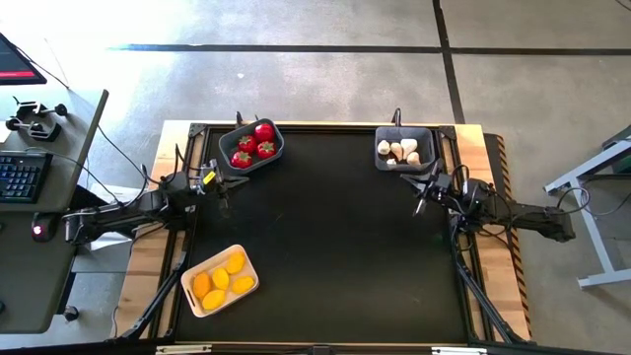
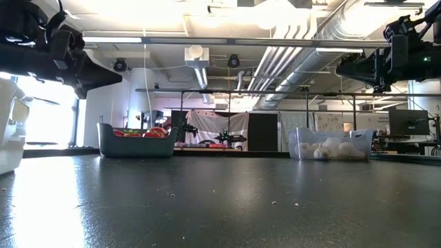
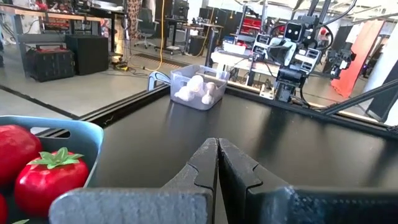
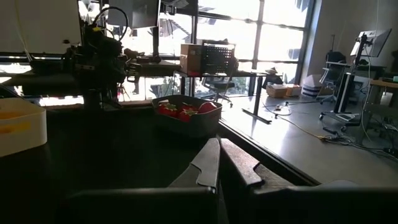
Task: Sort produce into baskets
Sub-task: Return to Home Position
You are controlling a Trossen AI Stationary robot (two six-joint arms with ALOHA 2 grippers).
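Note:
Several red round pieces with green tops lie in the rounded grey-blue bin (image 1: 252, 146) at the far left, also in the left wrist view (image 3: 46, 177). Whitish bulbs lie in the darker grey bin (image 1: 404, 148) at the far right. Yellow ovals lie in the cream tray (image 1: 220, 280) at the near left. My left gripper (image 1: 225, 185) is shut and empty, raised above the table just near of the grey-blue bin. My right gripper (image 1: 420, 190) is shut and empty, raised just near of the darker bin.
The black table top (image 1: 325, 247) lies bare between the three containers. The table's wooden side boards (image 1: 148, 256) and arm bases stand at the left and right edges. A desk with a keyboard (image 1: 20, 176) stands off the table at the left.

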